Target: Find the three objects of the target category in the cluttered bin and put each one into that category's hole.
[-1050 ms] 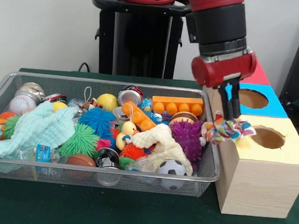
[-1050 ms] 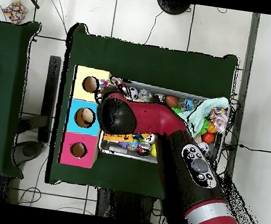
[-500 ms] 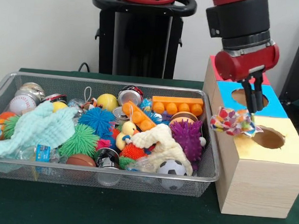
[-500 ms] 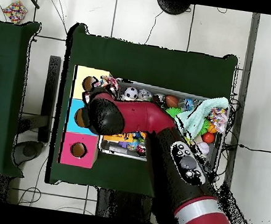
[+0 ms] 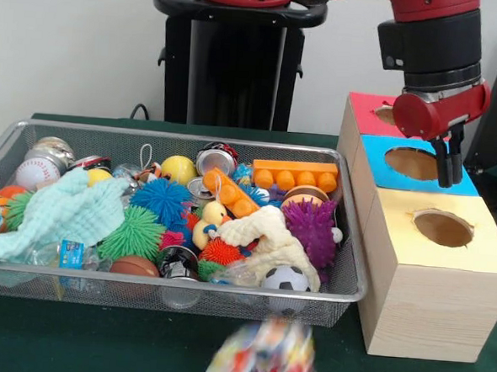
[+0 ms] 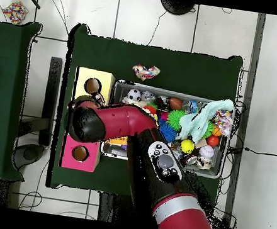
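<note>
With the end effector [image 5: 446,169] closed and empty, the polka-dot cloth — loose on the worktop [image 5: 95,345] — may be left unsorted.

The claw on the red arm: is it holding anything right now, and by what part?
Nothing is held. The gripper hangs empty over the blue box, and the multicoloured polka-dot cloth is on the green table.
</note>
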Robot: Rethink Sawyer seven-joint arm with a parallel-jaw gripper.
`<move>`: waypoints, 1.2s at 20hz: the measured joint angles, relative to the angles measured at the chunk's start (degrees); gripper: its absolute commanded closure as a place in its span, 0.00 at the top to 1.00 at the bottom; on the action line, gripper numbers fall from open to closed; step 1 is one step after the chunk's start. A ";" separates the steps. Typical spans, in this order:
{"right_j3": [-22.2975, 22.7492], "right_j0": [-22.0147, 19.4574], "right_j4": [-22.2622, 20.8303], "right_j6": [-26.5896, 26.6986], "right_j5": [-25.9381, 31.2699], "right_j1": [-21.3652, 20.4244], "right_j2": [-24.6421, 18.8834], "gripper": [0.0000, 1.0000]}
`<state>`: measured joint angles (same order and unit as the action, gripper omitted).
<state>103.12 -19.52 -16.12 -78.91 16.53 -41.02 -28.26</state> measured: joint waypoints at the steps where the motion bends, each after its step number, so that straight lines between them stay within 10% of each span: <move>1: 0.01 0.25 -0.04 0.00 0.00 0.00 0.21 0.00; 24: 0.01 2.30 -0.40 0.00 -0.70 -0.65 5.51 0.00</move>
<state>103.13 -17.22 -16.52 -78.91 15.83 -41.67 -22.74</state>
